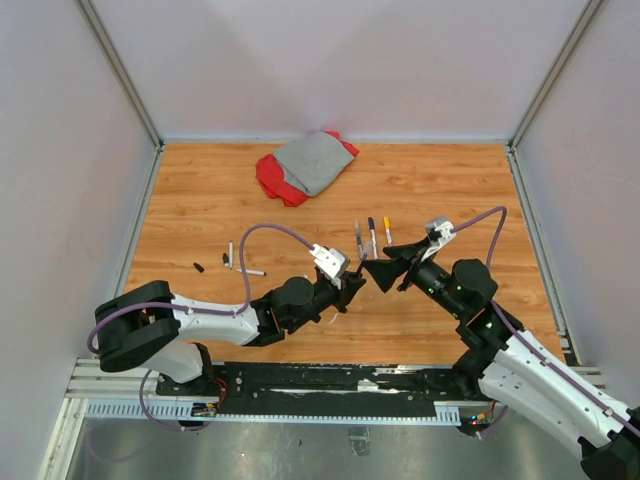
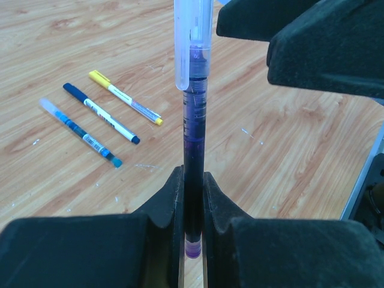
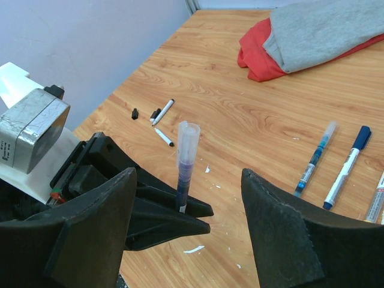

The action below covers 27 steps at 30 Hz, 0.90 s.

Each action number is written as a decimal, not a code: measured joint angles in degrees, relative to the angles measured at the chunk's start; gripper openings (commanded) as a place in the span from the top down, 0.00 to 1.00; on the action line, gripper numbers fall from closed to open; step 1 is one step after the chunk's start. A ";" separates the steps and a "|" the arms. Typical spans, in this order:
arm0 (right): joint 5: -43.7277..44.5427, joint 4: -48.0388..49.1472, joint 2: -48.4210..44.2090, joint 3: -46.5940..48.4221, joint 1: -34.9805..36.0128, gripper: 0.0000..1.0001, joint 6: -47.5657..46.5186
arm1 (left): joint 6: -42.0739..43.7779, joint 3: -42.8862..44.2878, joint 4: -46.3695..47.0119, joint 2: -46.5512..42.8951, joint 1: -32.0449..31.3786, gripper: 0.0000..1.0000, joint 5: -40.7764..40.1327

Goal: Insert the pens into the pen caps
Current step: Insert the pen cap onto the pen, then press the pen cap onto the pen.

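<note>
The left gripper (image 2: 192, 180) clamped a purple pen (image 2: 193, 138) upright, clear cap (image 2: 192, 36) on its tip. The right gripper (image 3: 189, 180) stood wide beside it. Three capped pens (image 2: 102, 114) lay finished, and two uncapped pens (image 3: 163, 111) remained.

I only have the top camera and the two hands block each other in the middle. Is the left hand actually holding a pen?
Observer: Yes. In the left wrist view the left hand is shut on a purple pen, held upright.
Operator: Does that pen have a cap on it?
Observer: The right wrist view shows a clear cap over its top end. I cannot tell whether it is fully seated.
Operator: What about the right hand?
Observer: The right hand is open, beside the pen without touching it.
</note>
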 measured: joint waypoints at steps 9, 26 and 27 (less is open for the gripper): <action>5.64 -3.89 0.26 4.07 0.00 0.25 0.61 | 0.00 0.00 0.00 0.00 0.00 1.00 -0.07; 7.26 -7.89 11.45 13.09 -0.02 0.25 2.45 | 0.00 0.00 0.00 0.00 0.00 1.00 -0.52; 6.95 -7.87 11.85 13.09 0.00 0.27 2.51 | 0.00 0.00 0.00 0.00 0.00 1.00 -0.55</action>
